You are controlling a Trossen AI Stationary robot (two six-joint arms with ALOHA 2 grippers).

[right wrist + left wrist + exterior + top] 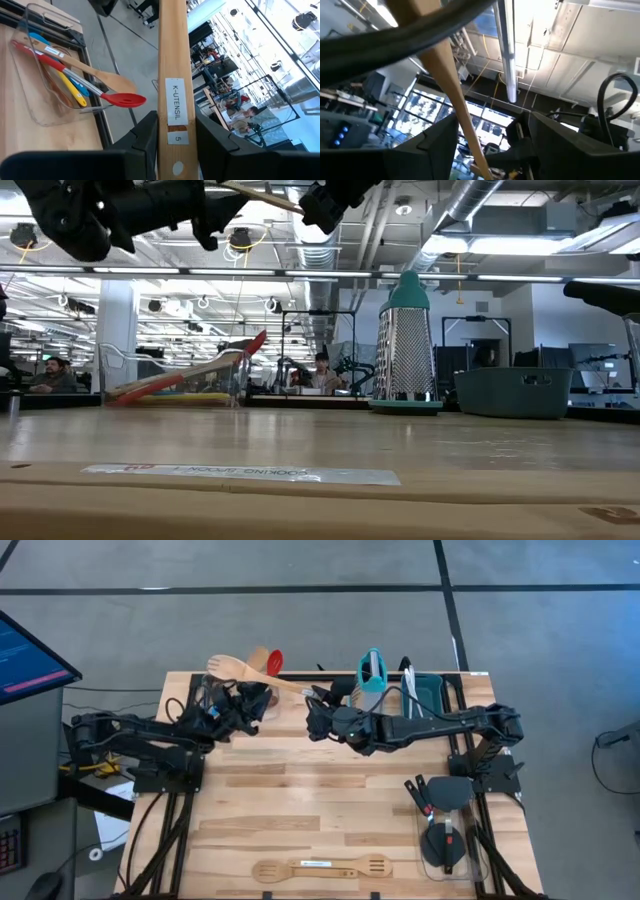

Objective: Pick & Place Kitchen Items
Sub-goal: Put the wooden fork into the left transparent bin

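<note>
A wooden utensil (262,678) hangs in the air over the table's far middle, its forked head (224,666) toward the far left. My right gripper (172,135) is shut on its handle. My left gripper (495,142) stands open, its fingers on either side of the handle near the forked head. Red, blue, yellow and wooden spoons (75,70) lie in a clear container (262,662) at the far edge. A teal grater (405,345) stands upright on the table. My right gripper pinches the wooden utensil's handle at its labelled end (176,107) between the two fingers. It comes level from the table's right, and the handle runs on forward out of the fingers. The utensil is lifted clear and lies about level. My left gripper: the handle passes close to one finger (440,140); whether they touch I cannot tell.
A teal bin (428,690) sits at the far right, beside the grater. Near the right edge, black spatulas lie in a clear container (445,830). A wooden spoon and a slotted spatula (322,867) lie at the near edge. The table's middle is bare wood.
</note>
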